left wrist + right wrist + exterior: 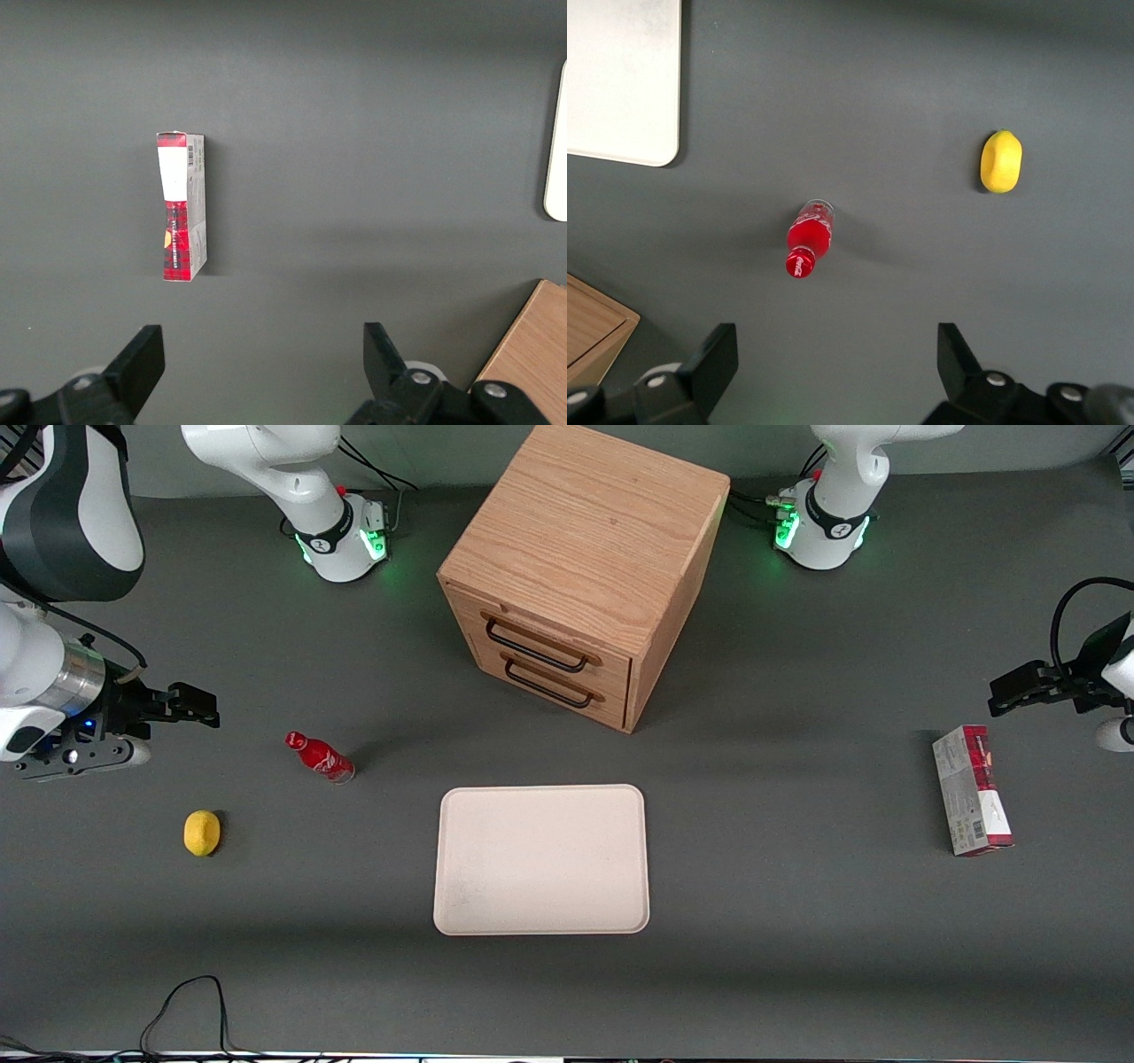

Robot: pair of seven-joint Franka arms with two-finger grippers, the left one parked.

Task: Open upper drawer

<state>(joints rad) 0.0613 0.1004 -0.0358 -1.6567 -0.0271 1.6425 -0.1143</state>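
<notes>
Front view: cabinet (580,567), oak, boxy, taken as landmark. Upper drawer (549,640) sits flush in the cabinet face, black bar handle (536,646) untouched; lower drawer (554,682) likewise shut. Task judged not begun: approach, grasp of the handle and the pull all remain. Gripper (190,707) hangs over bare table (797,957), well apart from the cabinet toward the working arm's end, holding nothing. Tray (541,859), pale, empty, nearer the camera than the cabinet. Bottle (320,756), red, between gripper and cabinet front. Lemon (202,833), nearer the camera than the bottle. Box (971,790), red and grey, well apart from the cabinet toward the parked arm's end. Right wrist view: fingers (709,367) spread wide with the bottle (808,239) and lemon (1001,161) below, a corner of the cabinet (594,332) and of the tray (620,80); neither drawer nor handle visible there, so only the front view settles the drawer's state. Left wrist view: the box (182,205), a cabinet corner, a tray edge, nothing more.
</notes>
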